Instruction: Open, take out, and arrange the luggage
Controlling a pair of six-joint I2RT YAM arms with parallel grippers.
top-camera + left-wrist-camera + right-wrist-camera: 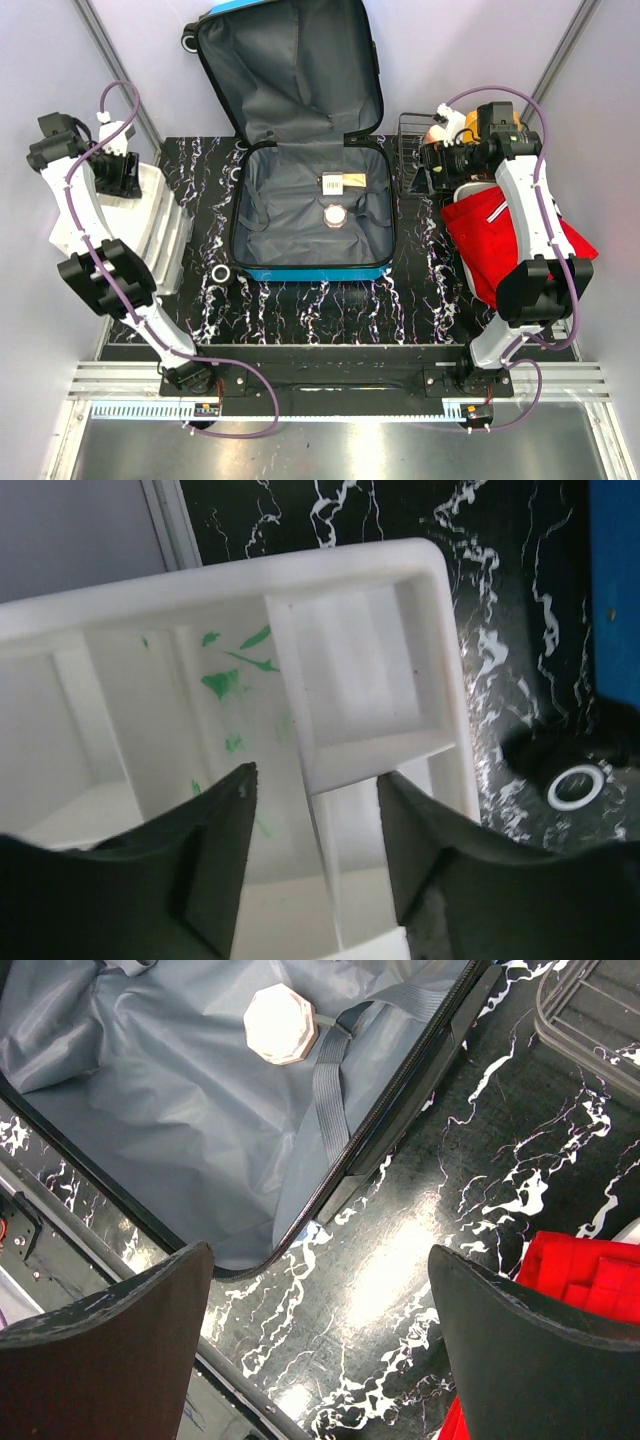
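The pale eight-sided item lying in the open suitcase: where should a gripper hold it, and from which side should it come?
Probably from straight above: the eight-sided item lies flat on the grey lining with its top up. Clamp two opposite flat sides, keeping clear of the strap beside it.

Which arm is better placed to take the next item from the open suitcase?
Right: the right pincer, open, hangs beside the suitcase, octagonal jar in view; the left pincer is over the white bin.
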